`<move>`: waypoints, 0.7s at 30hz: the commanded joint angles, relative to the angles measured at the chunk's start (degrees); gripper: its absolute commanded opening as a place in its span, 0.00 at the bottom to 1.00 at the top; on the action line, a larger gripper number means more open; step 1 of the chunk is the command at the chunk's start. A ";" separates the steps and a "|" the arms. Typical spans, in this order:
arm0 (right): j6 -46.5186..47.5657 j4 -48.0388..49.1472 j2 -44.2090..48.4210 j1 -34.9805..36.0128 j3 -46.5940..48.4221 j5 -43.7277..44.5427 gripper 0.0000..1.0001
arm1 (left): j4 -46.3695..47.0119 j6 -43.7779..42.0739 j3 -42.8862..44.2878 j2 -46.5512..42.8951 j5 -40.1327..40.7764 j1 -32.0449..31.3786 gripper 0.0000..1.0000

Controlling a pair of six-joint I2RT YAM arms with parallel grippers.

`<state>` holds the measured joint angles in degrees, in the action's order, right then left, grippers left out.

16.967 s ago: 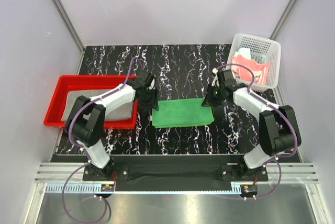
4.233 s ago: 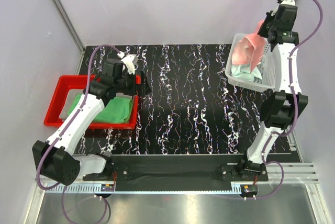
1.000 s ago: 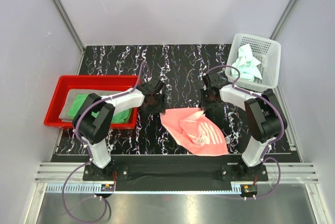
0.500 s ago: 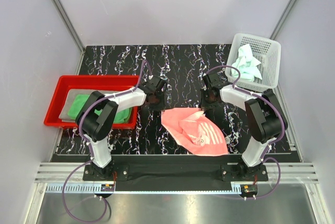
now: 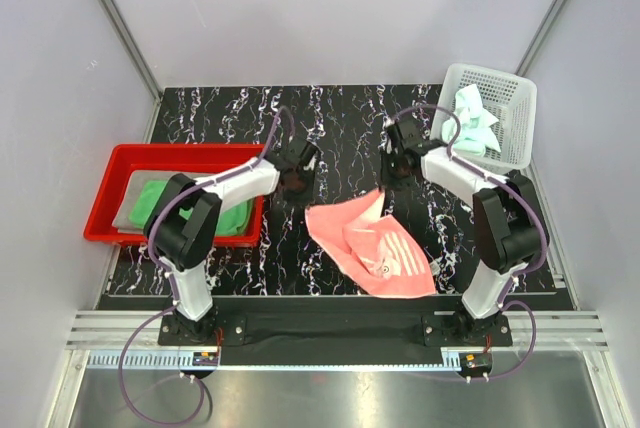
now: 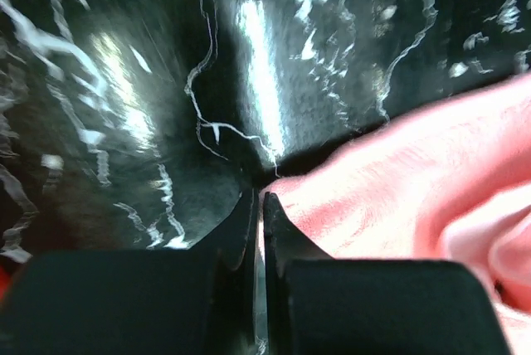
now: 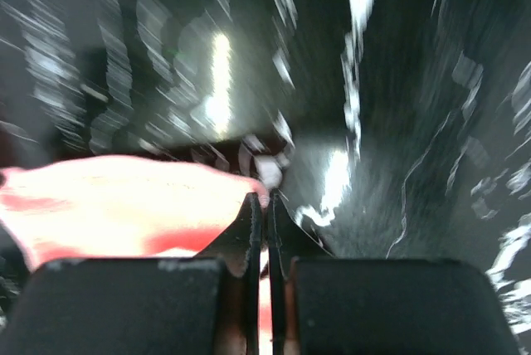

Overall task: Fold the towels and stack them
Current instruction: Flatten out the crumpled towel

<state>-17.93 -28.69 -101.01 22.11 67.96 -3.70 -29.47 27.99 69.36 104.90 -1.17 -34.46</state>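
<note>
Salmon-pink towel (image 5: 370,246), centre frame; left gripper (image 6: 257,200) and right gripper (image 7: 265,200) pinch its two upper corners, jaws closed tight.

My right gripper (image 7: 265,200) is pinched tight, the black fingertips meeting on one corner of the salmon-pink towel (image 7: 116,197). The cloth spreads away to the left of them. Beyond is the black table (image 7: 398,123) with its white marble veins, badly blurred, with glare above the cloth.
</note>
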 commanded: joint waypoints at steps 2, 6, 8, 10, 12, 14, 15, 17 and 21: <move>5.09 -2.58 2.22 -1.54 17.85 2.29 0.00 | -7.67 -9.96 18.02 -2.42 3.02 3.69 0.00; 9.66 -4.62 6.87 -1.72 28.79 6.77 0.00 | -12.00 -15.41 29.13 -8.28 5.12 5.28 0.00; 11.86 -4.80 11.25 -1.72 32.30 7.57 0.00 | -11.75 -17.35 31.09 -11.72 4.87 5.37 0.00; 12.74 -4.80 14.95 -1.72 32.85 7.57 0.00 | -9.82 -17.88 31.71 -17.43 2.94 5.36 0.00; 13.01 -3.40 22.24 -1.72 30.40 6.79 0.00 | -6.22 -17.79 30.57 -23.39 -3.56 5.19 0.00; 13.18 -0.25 31.28 -1.63 24.10 4.68 0.00 | -3.67 -18.05 28.38 -27.01 -9.78 4.67 0.00; 13.54 1.25 34.53 -1.80 21.36 1.37 0.00 | -3.23 -18.32 27.76 -29.99 -11.21 3.62 0.00; 14.15 4.24 43.76 -1.72 13.82 -1.29 0.00 | -2.87 -18.76 26.18 -32.82 -15.32 2.56 0.00; 14.86 5.31 54.94 -1.63 6.49 -5.25 0.00 | -3.48 -18.41 24.42 -39.14 -19.12 -0.25 0.00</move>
<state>-5.69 -25.21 -48.45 20.99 78.91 -7.55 -31.94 11.53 96.20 67.57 -15.88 -34.13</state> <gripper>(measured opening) 0.022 0.020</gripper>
